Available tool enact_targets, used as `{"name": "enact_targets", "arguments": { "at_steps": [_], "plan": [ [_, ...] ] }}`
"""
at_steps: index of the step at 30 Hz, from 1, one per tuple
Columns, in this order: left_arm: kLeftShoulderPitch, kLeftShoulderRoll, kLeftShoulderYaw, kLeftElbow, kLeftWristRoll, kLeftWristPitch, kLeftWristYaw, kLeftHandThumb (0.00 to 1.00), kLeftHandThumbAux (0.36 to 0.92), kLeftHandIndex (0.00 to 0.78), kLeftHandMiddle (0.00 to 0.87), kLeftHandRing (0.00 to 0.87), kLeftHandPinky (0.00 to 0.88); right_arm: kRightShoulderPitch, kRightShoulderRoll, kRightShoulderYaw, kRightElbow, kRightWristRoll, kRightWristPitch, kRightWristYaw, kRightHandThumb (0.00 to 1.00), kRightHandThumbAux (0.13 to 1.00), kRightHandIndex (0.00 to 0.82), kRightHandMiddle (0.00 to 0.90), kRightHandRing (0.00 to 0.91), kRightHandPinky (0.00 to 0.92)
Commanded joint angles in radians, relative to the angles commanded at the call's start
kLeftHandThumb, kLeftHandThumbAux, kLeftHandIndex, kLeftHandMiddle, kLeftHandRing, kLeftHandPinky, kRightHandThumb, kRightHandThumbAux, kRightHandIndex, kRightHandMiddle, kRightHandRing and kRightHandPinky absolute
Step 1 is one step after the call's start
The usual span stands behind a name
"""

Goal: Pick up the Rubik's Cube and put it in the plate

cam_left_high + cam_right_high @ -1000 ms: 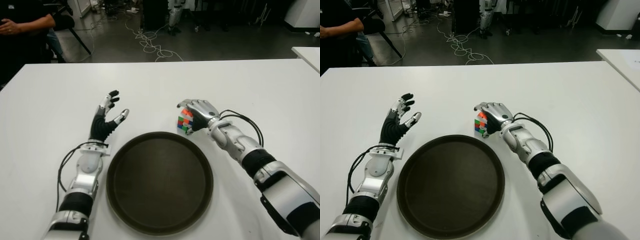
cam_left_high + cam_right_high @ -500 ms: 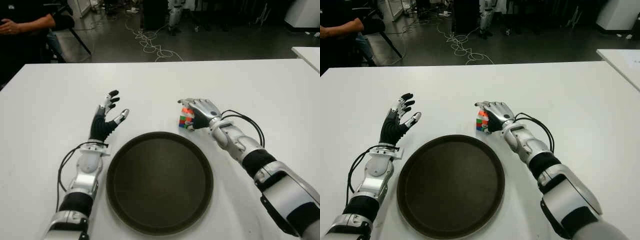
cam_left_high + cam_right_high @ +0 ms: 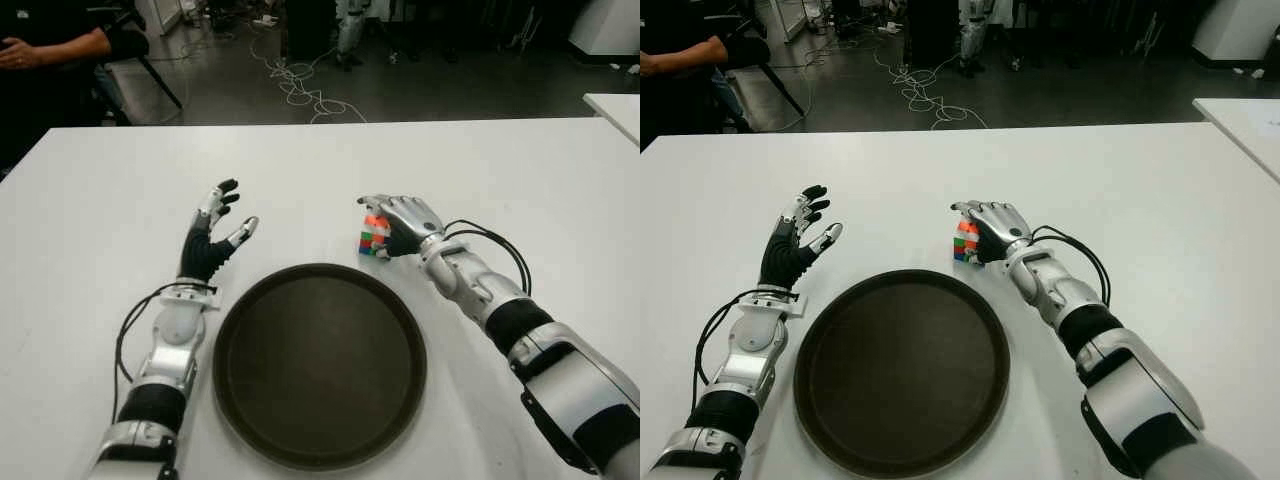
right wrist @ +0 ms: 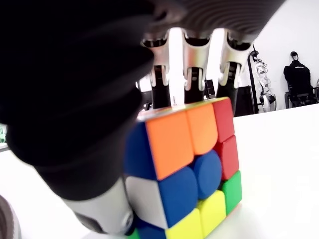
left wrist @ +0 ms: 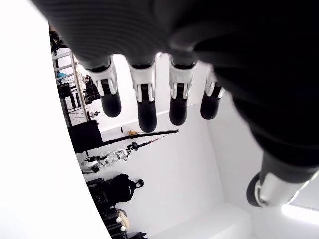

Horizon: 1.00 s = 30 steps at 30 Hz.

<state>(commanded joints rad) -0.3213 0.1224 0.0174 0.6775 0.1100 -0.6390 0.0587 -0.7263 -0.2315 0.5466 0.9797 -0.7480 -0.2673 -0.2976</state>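
The Rubik's Cube [image 3: 373, 235] sits inside my right hand [image 3: 398, 222], just beyond the far right rim of the dark round plate [image 3: 320, 370]. In the right wrist view the fingers [image 4: 194, 55] curl over the cube's top and the thumb presses its side, showing orange, blue, red and yellow faces [image 4: 189, 169]. Its lowest corner is at or just above the white table [image 3: 500, 170]; I cannot tell which. My left hand [image 3: 222, 215] shows left of the plate, fingers spread and holding nothing.
Nothing lies in the plate. A person [image 3: 50, 45] sits beyond the table's far left corner. Cables [image 3: 300, 85] lie on the floor behind the far edge. A second white table [image 3: 615, 105] stands at the far right.
My right hand, with the cube in it, has shifted slightly up and away from the plate's rim. The left hand has not moved.
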Motion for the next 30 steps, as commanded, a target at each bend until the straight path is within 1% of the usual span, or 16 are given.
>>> {"name": "enact_targets", "arguments": {
  "at_steps": [9,14,16,20,22,28,30],
  "plan": [
    [0.003,0.000,0.001,-0.007,-0.001,0.000,0.001,0.063,0.576,0.108,0.145,0.129,0.102,0.000,-0.002,-0.002,-0.003,-0.001,-0.003,-0.002,0.230,0.922,0.153,0.325,0.404,0.469],
    [0.005,-0.002,0.002,-0.012,-0.006,0.006,-0.002,0.074,0.584,0.112,0.138,0.122,0.088,0.000,-0.002,-0.005,-0.007,0.000,0.002,0.004,0.242,0.918,0.151,0.307,0.380,0.438],
    [0.006,-0.003,0.002,-0.016,-0.009,0.008,-0.007,0.072,0.588,0.109,0.133,0.113,0.078,-0.003,0.000,-0.005,0.005,0.000,0.003,0.004,0.240,0.910,0.149,0.300,0.371,0.428],
    [0.009,-0.003,0.001,-0.022,-0.013,0.010,-0.013,0.067,0.594,0.100,0.126,0.099,0.053,-0.006,0.004,-0.004,0.016,-0.002,0.005,0.002,0.195,0.898,0.146,0.289,0.358,0.415],
    [0.009,-0.004,0.001,-0.023,-0.014,0.009,-0.015,0.064,0.595,0.096,0.128,0.098,0.054,-0.006,0.004,-0.005,0.014,-0.002,0.006,0.002,0.172,0.899,0.149,0.294,0.363,0.422],
    [0.009,-0.006,0.004,-0.025,-0.016,0.008,-0.018,0.062,0.595,0.095,0.131,0.099,0.059,-0.006,0.005,-0.004,0.017,-0.003,0.004,-0.001,0.149,0.886,0.157,0.296,0.358,0.419],
    [0.009,-0.007,0.005,-0.024,-0.010,0.003,-0.009,0.050,0.599,0.106,0.138,0.105,0.064,-0.003,0.005,-0.005,0.014,0.000,0.000,0.002,0.140,0.844,0.155,0.290,0.352,0.416]
  ]
}}
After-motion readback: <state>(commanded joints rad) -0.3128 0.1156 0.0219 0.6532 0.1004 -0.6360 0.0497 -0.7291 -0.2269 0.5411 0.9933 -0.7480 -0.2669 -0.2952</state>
